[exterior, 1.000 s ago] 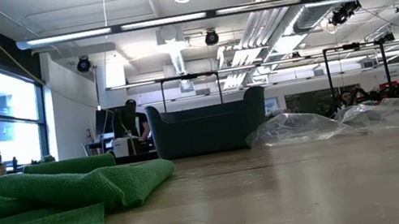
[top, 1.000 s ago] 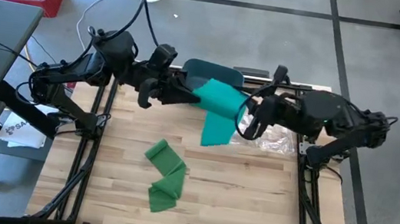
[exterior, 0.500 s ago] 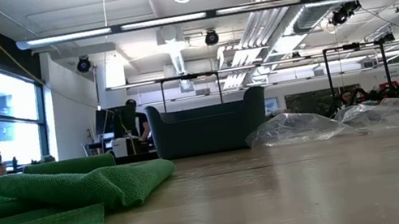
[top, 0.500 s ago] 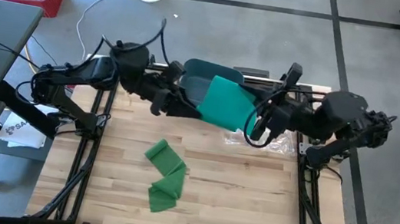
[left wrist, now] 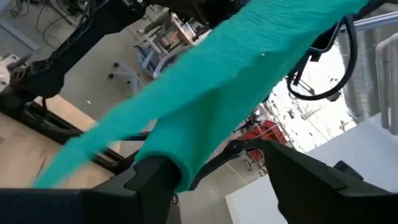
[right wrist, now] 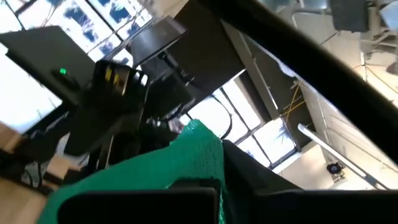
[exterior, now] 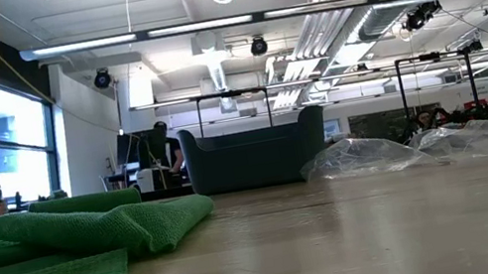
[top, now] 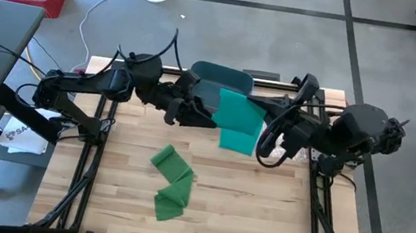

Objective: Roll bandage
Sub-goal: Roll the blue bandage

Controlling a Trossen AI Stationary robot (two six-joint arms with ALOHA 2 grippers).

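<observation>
A teal bandage (top: 240, 121) hangs in the air above the table's far middle, between my two grippers. My left gripper (top: 206, 115) stands open at the bandage's left edge; in the left wrist view the bandage (left wrist: 236, 74) runs across in front of the open fingers. My right gripper (top: 263, 134) is shut on the bandage's right side. A second, green bandage (top: 171, 180) lies crumpled and flat on the wooden table, nearer the front, also seen in the low view (exterior: 71, 238). No gripper is near it. My left gripper is open; the bandage's edge (left wrist: 177, 168) lies over the tip of one finger (left wrist: 149, 180), and the other finger (left wrist: 311, 183) stands clear of it. My right gripper holds the bandage's right end (right wrist: 186, 162) between its shut fingers, coming from the table's right. The bandage is lifted clear and hangs slack.
A dark teal bin (top: 217, 77) stands at the table's far edge, behind the bandage. A clear plastic bag (top: 300, 149) lies at the far right under my right arm. The wooden top (top: 244, 210) near the front right is bare.
My left gripper has opened and let go of the teal bandage while moving toward the table's right edge. My right gripper, still shut on the bandage, has risen. The bandage has risen out of the low view and now hangs shorter.
</observation>
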